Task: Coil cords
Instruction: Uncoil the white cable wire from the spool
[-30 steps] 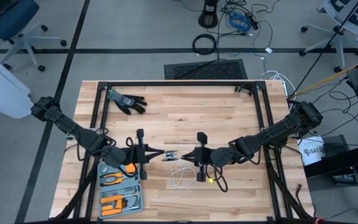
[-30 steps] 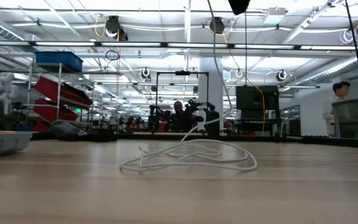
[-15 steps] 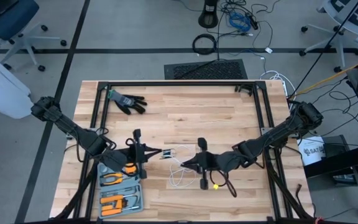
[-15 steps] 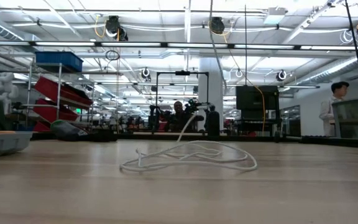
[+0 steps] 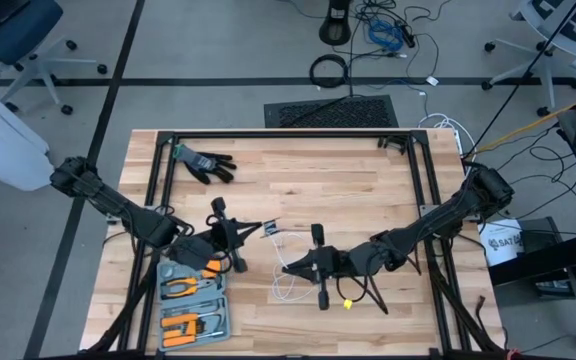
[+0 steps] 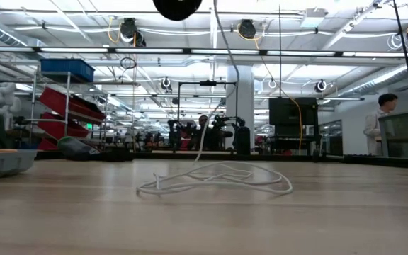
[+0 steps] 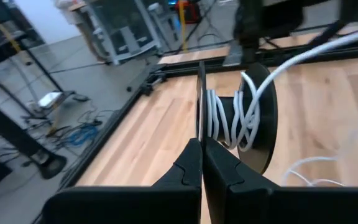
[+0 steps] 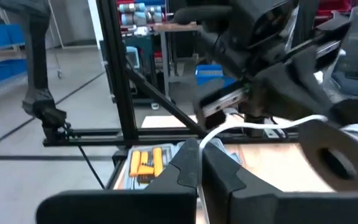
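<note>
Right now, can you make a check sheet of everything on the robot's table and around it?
Surface: wooden table, bare in the middle.
Job's things: white cord in loose loops on the wood; part is wound on a black spool.
Clutter: black glove at the far left; tray of orange tools at the near left.
Grippers: left gripper shut on the spool's edge, held above the table; right gripper shut on the cord, above the loops.
Cables: cords on the floor past the far edge.
Surroundings: workshop shelves; a person standing far off.
</note>
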